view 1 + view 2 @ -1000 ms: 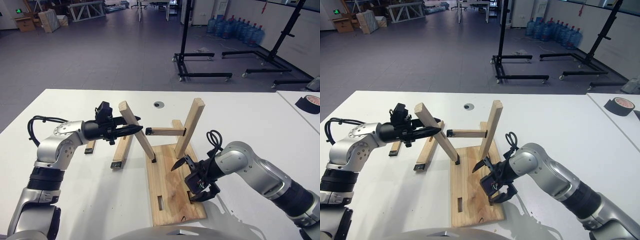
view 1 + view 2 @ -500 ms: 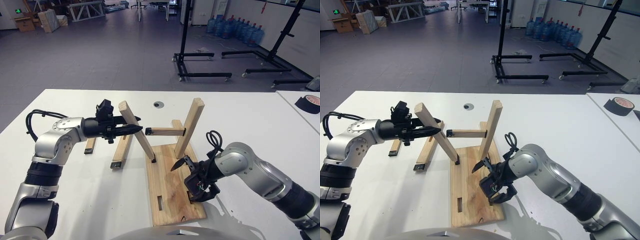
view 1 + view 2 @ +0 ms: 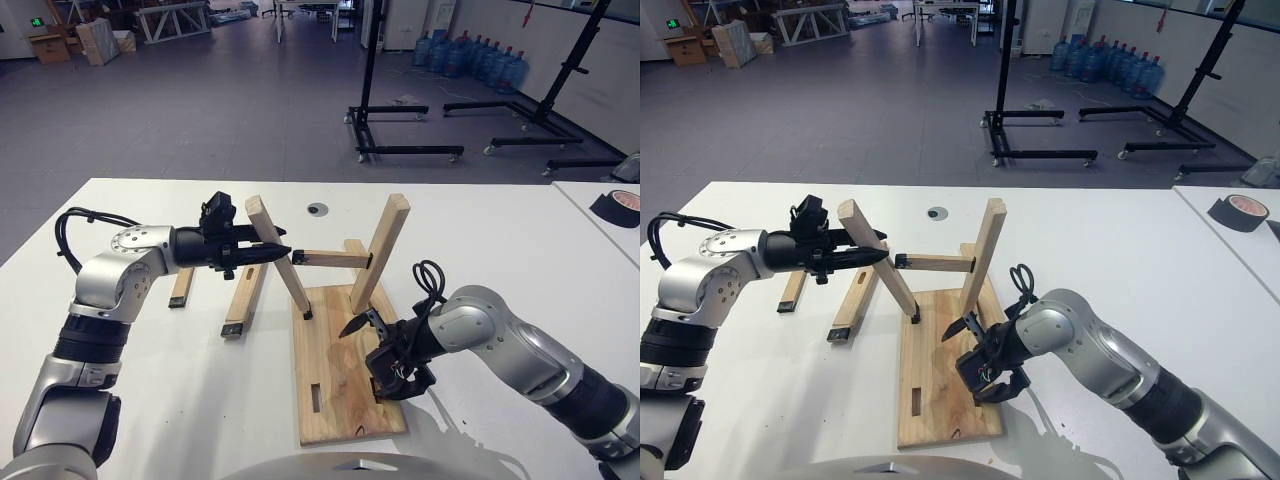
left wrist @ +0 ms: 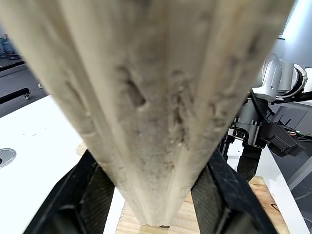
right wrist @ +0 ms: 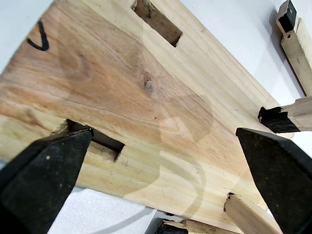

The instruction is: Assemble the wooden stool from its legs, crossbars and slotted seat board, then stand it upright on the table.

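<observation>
In the left eye view, the left hand (image 3: 281, 252) clenched the tilted leg (image 3: 297, 292), footed in the slotted seat board (image 3: 335, 395) lying toward the desk's (image 3: 170, 400) near edge. The leg had leaned closer to the crossbar's (image 3: 335, 259) free end than a second before, so joining that pair seemed in hand, and the next move likely called for guiding that end into the leg. In the left wrist view, black fingers (image 4: 85, 195) pressed both flanks of the leg. In the right wrist view, the right hand (image 5: 161, 161) hung released, its fingers (image 5: 44, 165) spread above the board beside an empty slot (image 5: 156, 22).

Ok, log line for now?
left end effector: shut on tilted leg | right end effector: open over seat board | second leg: standing
</observation>
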You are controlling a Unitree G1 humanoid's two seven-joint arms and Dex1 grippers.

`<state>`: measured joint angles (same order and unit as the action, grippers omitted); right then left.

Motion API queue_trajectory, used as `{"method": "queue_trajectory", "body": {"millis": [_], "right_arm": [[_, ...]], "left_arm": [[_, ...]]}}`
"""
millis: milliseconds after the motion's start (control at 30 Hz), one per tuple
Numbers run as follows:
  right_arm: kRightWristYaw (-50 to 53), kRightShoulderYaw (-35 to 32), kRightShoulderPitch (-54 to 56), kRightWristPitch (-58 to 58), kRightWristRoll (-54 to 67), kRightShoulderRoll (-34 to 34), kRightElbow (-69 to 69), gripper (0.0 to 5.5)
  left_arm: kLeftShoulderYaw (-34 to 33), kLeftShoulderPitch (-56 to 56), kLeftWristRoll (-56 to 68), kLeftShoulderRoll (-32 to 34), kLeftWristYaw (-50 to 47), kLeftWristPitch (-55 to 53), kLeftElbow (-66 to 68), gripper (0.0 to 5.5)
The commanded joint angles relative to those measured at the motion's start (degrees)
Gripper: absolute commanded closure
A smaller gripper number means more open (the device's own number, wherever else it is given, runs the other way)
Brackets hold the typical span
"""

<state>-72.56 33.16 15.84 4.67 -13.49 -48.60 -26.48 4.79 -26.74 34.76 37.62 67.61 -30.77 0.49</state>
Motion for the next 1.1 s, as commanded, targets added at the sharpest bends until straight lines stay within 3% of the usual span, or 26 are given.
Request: {"method": "queue_trajectory", "body": {"millis": [33, 1100], "right_arm": [[-0.5, 3.7, -2.8, 0.2, -4.1, -0.2, 3.8, 0.10], [0.1, 4.1, -2.7, -1.3, -5.6, 0.3, 5.2, 0.10]], "left_arm": [[5.8, 3.5, -7.2, 1.3, -0.3, 0.5, 1.8, 3.48], [0.3, -3.3, -2.3, 4.0, 3.5, -2.6, -0.8, 3.48]]}}
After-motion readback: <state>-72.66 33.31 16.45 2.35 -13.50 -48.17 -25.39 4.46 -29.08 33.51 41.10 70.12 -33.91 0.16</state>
